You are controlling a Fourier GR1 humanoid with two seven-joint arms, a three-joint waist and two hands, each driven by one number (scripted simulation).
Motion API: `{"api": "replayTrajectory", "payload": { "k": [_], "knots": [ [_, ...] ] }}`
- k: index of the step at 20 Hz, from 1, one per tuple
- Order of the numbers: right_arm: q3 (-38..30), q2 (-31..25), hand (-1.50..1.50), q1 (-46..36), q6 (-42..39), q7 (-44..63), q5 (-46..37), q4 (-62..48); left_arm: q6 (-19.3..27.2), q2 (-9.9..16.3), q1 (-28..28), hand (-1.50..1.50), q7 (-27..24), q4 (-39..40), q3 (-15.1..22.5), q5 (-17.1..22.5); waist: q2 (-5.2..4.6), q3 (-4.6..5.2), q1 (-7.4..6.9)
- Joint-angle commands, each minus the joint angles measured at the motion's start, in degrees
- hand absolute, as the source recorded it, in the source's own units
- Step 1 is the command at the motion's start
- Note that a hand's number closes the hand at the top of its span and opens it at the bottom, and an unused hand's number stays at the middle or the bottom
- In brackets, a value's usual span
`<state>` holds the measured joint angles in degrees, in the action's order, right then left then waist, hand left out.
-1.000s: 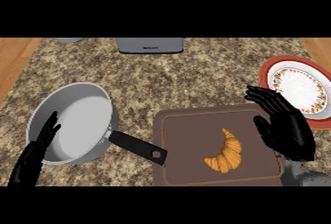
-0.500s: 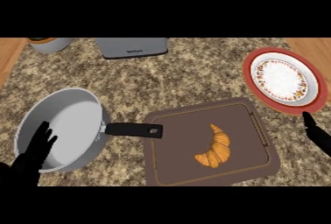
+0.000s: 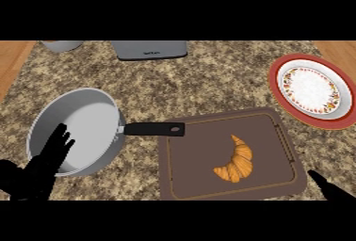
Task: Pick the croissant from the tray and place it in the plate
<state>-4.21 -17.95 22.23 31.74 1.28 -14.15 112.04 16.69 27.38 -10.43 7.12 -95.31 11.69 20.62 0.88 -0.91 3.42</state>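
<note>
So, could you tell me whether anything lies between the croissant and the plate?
Nothing visible does. The croissant lies on the tray; the plate sits beyond the tray's far right corner, with only the tray's rim and bare counter between them.

My left hand [image 3: 42, 162] shows at the lower left corner of the head view, open, fingers straight and pointing up and away from me, over the counter's near left part. Of my right hand [image 3: 328, 187] only a dark tip shows at the lower right corner; its fingers I cannot make out.
</note>
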Motion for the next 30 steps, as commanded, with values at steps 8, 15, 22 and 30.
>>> {"api": "replayTrajectory", "payload": {
  "k": [8, 15, 22, 30],
  "knots": [
    [10.23, -9.55, -1.50, 6.68, -13.95, 29.67, -16.38, 13.71, -2.28, -4.43, 5.01, 0.00, 4.47, 3.68, 4.47, 0.46, -1.66, 1.39, -2.40],
    [18.20, -6.46, -1.50, -3.15, -20.81, 48.20, -26.46, 15.01, -2.44, -6.40, 6.62, 0.00, 4.03, 5.46, 5.81, -2.19, -1.55, 1.17, -3.92],
    [24.97, -1.43, -1.50, -7.28, -25.30, 57.52, -33.47, 11.99, -1.57, -10.55, 4.87, 0.00, 1.32, 7.61, 7.15, -4.09, -1.22, 1.10, -3.19],
    [27.96, 7.37, -1.50, -17.21, -24.89, 59.06, -36.16, 0.93, -4.10, -9.85, 5.35, 0.00, 3.85, 6.00, 4.45, -2.14, -1.19, 0.99, -3.71]
  ]
}}
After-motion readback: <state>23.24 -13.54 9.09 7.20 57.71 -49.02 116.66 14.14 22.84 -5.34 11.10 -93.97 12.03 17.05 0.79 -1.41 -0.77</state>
